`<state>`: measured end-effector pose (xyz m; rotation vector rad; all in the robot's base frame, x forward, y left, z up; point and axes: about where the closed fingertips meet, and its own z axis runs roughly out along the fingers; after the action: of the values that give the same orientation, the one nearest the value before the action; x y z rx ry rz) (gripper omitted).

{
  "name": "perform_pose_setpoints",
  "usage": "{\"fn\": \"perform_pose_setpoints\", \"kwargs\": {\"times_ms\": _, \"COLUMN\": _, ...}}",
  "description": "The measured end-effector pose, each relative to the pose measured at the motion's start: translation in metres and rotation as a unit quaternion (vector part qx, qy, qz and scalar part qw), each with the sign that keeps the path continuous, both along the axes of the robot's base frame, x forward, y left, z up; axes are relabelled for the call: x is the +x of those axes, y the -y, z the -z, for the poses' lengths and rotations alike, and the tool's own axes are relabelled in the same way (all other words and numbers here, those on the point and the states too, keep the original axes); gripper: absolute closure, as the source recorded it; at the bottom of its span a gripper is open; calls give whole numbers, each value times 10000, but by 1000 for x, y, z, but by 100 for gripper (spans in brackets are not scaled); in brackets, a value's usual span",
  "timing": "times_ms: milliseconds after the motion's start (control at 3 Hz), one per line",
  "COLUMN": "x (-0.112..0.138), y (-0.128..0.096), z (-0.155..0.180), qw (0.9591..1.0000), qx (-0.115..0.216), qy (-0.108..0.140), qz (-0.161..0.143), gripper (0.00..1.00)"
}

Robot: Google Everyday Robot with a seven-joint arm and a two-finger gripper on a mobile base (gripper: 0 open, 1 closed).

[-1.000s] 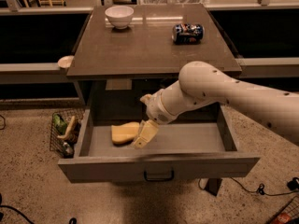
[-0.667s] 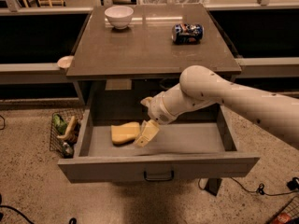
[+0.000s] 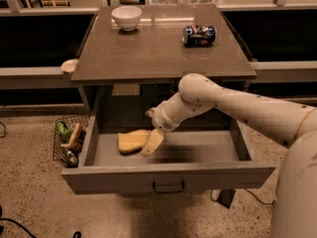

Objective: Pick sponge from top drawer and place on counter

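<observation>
The top drawer (image 3: 168, 176) is pulled open below the counter (image 3: 163, 53). The yellow sponge (image 3: 130, 141) lies flat on the drawer floor, left of centre. My gripper (image 3: 151, 144) reaches down into the drawer from the right and sits at the sponge's right end, overlapping it. The white arm crosses above the right half of the drawer. The drawer's small dark handle (image 3: 168, 186) shows at the centre of the front panel.
A white bowl (image 3: 127, 17) stands at the counter's back left. A blue can (image 3: 199, 34) lies on its side at the back right. A wire basket (image 3: 69, 142) with items sits on the floor left of the drawer. Benches run behind.
The arm's upper part has shifted slightly left. The gripper stays at the sponge's right end and the sponge has not moved.
</observation>
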<state>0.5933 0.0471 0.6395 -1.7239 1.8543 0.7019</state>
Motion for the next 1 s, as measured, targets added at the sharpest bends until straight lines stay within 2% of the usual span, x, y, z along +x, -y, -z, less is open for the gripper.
{"fn": "perform_pose_setpoints", "kwargs": {"times_ms": 333, "x": 4, "y": -8, "z": 25, "qw": 9994, "qx": -287, "qy": -67, "qz": -166, "gripper": 0}}
{"fn": "perform_pose_setpoints", "kwargs": {"times_ms": 667, "x": 5, "y": -15, "z": 46, "qw": 9970, "qx": -735, "qy": -100, "qz": -219, "gripper": 0}}
{"fn": "perform_pose_setpoints", "kwargs": {"times_ms": 1000, "x": 2, "y": -17, "z": 55, "qw": 9942, "qx": -1059, "qy": -27, "qz": -159, "gripper": 18}}
